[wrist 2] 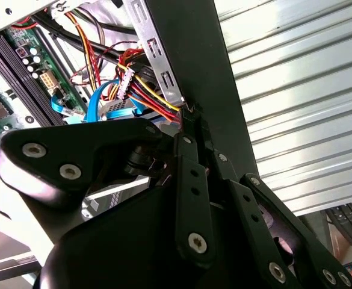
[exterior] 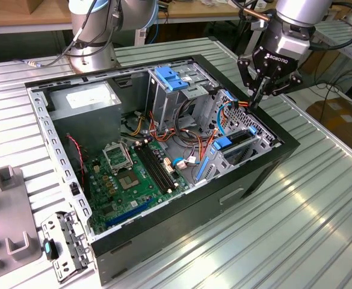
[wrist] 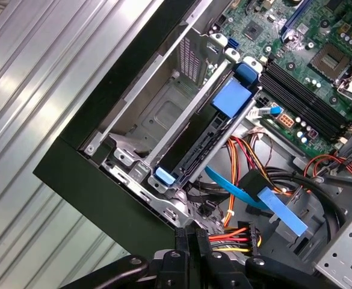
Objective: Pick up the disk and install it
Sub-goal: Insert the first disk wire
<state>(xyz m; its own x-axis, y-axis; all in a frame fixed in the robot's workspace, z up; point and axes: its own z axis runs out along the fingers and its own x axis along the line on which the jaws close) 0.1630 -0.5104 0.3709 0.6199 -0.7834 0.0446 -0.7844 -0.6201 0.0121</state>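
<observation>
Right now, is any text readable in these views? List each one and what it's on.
White lettering on the black gripper body: a maker's mark, not quoted.
White sticker on the grey metal power supply box: print too small to read.
Green motherboard: markings too small to read.
No other print can be read.

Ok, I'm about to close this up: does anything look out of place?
A metal bracket lies loose on the table outside the case, at the exterior view's lower left. Coloured wires bunch right beside the pincer.
</observation>
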